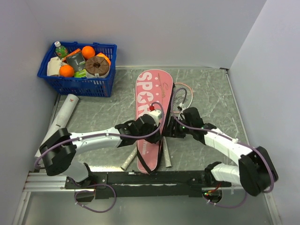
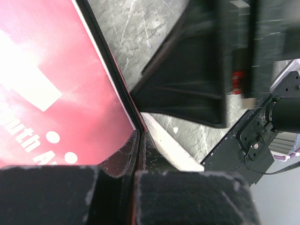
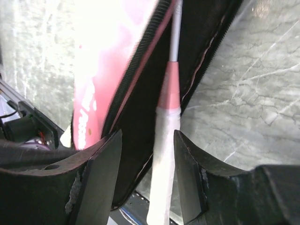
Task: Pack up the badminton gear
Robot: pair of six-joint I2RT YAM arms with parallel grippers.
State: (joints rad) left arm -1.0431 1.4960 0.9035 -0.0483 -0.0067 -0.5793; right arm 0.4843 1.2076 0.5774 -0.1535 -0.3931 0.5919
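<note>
Long pink racket bag with white lettering (image 1: 149, 93) lies lengthwise mid-table, its wide end far and its narrow end near, by the arm bases. Both arms meet over its right-hand zip edge.

Left jaws: clenched on the bag's black zip edge. In the left wrist view the edge runs diagonally down to the right between the pads. Judged purpose: to pin or lift that lip so the mouth stays open for the other arm.

Right jaws: released, standing apart on either side of a thin racket's whitish wrapped handle (image 3: 164, 136). Neither one appears to touch it. The racket's shaft runs on into the bag's black-lined opening. From above, its head (image 1: 182, 96) shows on the bag's right, so it looks only partly inside. Whether any of it is fully seated I cannot tell.

Second whitish handle (image 1: 128, 161) pokes out near the bag's left side. Cannot tell whether it sits in or under the bag.

White tube (image 1: 63, 119) lies on the table's grey marbled top (image 1: 211, 93) at the left, well apart from the bag and not packed. No shuttlecocks can be made out.

Blue plastic basket of groceries (image 1: 77, 86) sits in the far left corner, clear of the work.

Judgement: early to mid task, with the racket being fed into the held-open bag.
</note>
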